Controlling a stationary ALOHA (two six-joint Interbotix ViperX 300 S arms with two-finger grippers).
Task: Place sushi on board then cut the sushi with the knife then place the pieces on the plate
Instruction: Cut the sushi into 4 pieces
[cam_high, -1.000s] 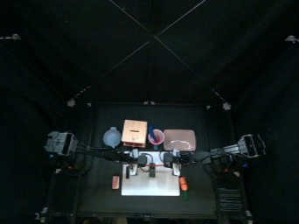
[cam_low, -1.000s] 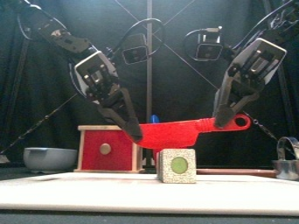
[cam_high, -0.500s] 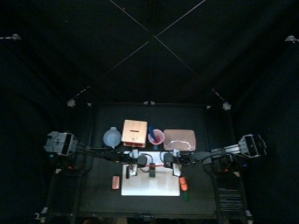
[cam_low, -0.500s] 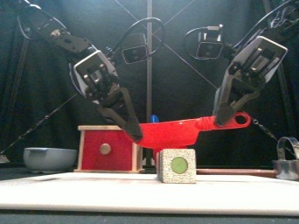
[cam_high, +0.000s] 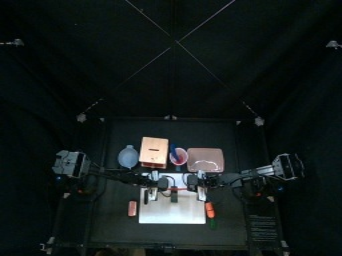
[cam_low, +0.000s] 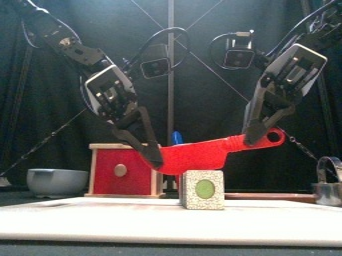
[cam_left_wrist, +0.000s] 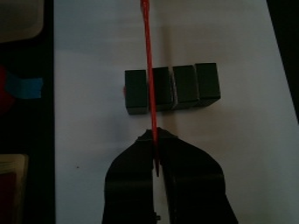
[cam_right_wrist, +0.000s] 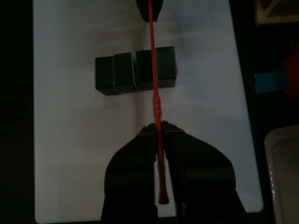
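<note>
A dark green sushi roll (cam_low: 202, 188) of four blocks lies on the white cutting board (cam_low: 94, 222). Both grippers hold a red toy knife (cam_low: 201, 153) tilted just above it. My left gripper (cam_low: 152, 157) is shut on the blade's tip end, and my right gripper (cam_low: 255, 134) is shut on the handle. In the left wrist view the blade (cam_left_wrist: 149, 70) crosses the roll (cam_left_wrist: 187, 86) between its end block and the next one. The right wrist view shows the same blade (cam_right_wrist: 152, 87) over the roll (cam_right_wrist: 122, 72). From above, both grippers (cam_high: 163, 186) (cam_high: 197, 185) meet over the board (cam_high: 177, 214).
Behind the board stand a wooden box with a red drawer front (cam_low: 123, 170) (cam_high: 155, 151), a blue-grey bowl (cam_low: 56, 180) (cam_high: 128, 157), a red cup (cam_high: 178, 155) and the pink tray (cam_high: 205, 158). Both arms slope down steeply over the board.
The left gripper has come down a little, so the knife's tip end sits lower and closer to the roll. The sushi has not moved.
</note>
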